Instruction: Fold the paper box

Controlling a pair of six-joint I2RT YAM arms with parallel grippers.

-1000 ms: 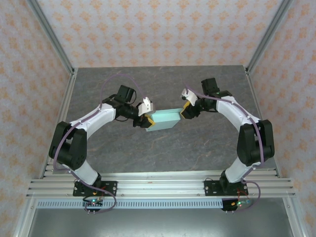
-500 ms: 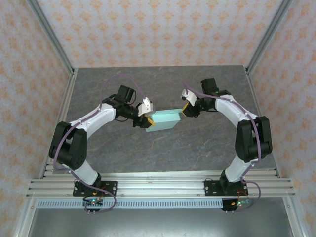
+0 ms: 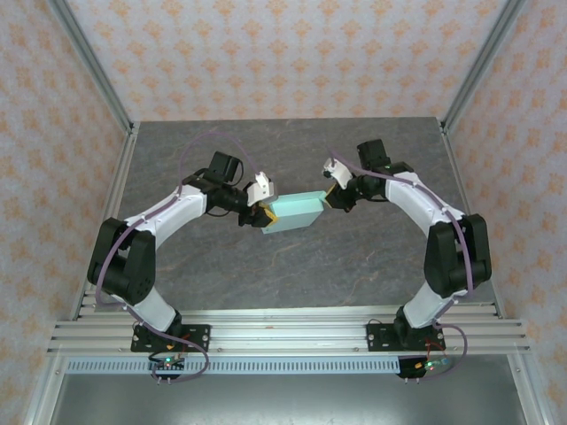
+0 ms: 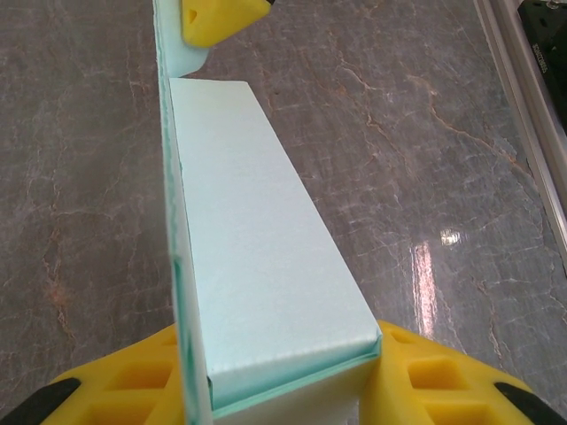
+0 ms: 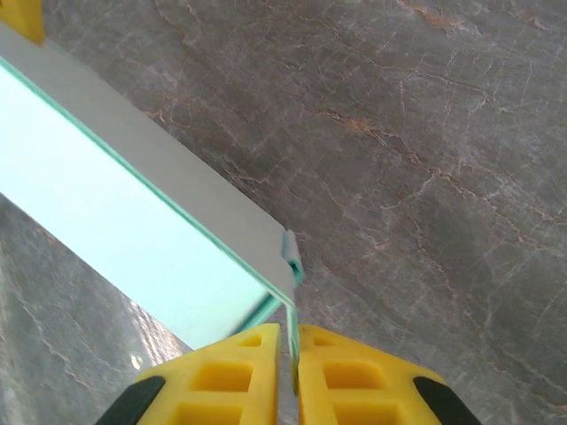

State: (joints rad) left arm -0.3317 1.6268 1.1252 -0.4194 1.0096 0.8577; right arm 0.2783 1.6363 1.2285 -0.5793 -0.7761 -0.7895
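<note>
My right claw (image 5: 289,354), nearly closed, pinches the paper box (image 5: 133,221) by its thin edge; overhead, my left claw (image 3: 263,216) clamps the other end.

Pale mint-green paper box (image 3: 292,212), its cut edges a deeper green, seen against a table (image 3: 292,274) in a dark grey stone pattern veined with pale grey and rust-brown. The left gripper (image 3: 263,215) and right gripper (image 3: 330,197) have bright yellow fingers (image 5: 230,372) with black patches at their bases. The arms (image 3: 173,211) are white with black joints and carry purple cables (image 3: 213,135). The walls (image 3: 283,53) are pale pink, printed with a repeating orange floral motif. The frame rails (image 3: 283,329) are silver-grey.
</note>
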